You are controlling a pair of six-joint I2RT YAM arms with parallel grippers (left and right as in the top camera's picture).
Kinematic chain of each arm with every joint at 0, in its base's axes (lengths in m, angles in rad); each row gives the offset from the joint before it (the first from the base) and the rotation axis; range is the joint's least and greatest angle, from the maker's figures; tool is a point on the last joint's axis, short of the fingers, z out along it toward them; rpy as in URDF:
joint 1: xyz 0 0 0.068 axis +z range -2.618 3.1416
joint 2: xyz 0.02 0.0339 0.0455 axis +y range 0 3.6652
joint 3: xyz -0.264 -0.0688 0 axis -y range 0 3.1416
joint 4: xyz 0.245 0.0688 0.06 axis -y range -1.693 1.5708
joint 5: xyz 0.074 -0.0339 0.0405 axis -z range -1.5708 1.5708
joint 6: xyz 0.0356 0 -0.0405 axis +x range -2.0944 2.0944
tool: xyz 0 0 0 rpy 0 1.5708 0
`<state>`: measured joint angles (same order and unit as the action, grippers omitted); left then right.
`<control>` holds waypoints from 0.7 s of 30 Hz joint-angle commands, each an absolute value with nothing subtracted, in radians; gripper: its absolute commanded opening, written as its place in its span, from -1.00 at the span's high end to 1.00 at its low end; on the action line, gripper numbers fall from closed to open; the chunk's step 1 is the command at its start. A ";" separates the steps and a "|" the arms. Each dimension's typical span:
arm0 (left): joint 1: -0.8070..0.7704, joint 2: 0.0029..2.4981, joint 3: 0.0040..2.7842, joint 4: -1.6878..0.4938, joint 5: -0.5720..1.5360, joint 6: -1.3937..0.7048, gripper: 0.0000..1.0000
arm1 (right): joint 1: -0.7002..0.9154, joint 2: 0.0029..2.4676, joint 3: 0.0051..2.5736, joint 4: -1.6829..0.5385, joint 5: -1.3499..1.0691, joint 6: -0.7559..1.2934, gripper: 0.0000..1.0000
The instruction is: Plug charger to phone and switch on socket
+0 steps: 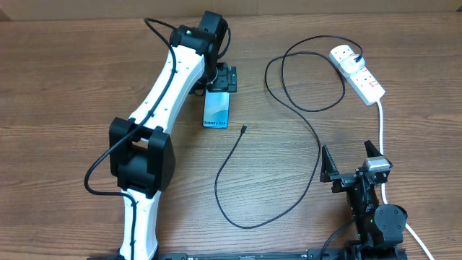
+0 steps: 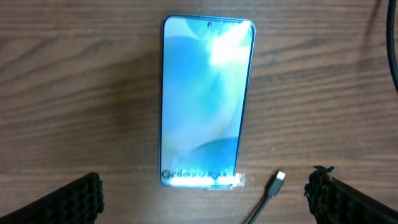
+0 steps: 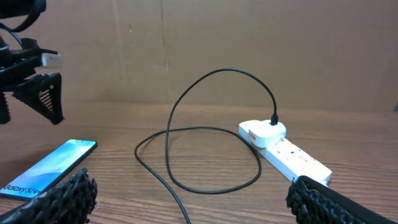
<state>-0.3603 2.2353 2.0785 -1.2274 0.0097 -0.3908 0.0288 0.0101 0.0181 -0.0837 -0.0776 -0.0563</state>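
Note:
The phone [image 1: 216, 110] lies flat on the table with its blue screen up, "Galaxy S24" text at its near end; it fills the left wrist view [image 2: 208, 99] and shows at the left of the right wrist view [image 3: 46, 167]. The charger's black cable [image 1: 296, 108] loops across the table; its connector tip [image 1: 243, 129] lies free just right of the phone's near end [image 2: 278, 179]. Its plug sits in the socket [image 1: 359, 72], a white power strip [image 3: 283, 151]. My left gripper [image 1: 220, 78] hovers open above the phone's far end. My right gripper [image 1: 352, 165] is open and empty at the front right.
The socket's thick white cord [image 1: 381, 130] runs down the right side past my right arm. A brown cardboard wall [image 3: 249, 50] stands behind the table. The cable's long slack loop [image 1: 238, 209] lies in the table's middle front.

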 commanded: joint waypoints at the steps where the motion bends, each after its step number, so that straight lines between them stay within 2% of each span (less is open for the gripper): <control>1: -0.361 2.290 2.100 -1.222 -0.004 -0.407 -1.00 | 0.038 0.003 0.009 -0.080 -0.072 -0.057 -1.00; 21: -0.369 2.368 2.096 -1.170 -0.034 -0.395 -1.00 | 0.038 0.003 0.009 -0.080 -0.072 -0.057 -1.00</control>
<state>-0.3603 2.3596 2.0823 -1.1728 -0.0135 -0.3901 0.0288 0.0101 0.0181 -0.0837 -0.0780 -0.0563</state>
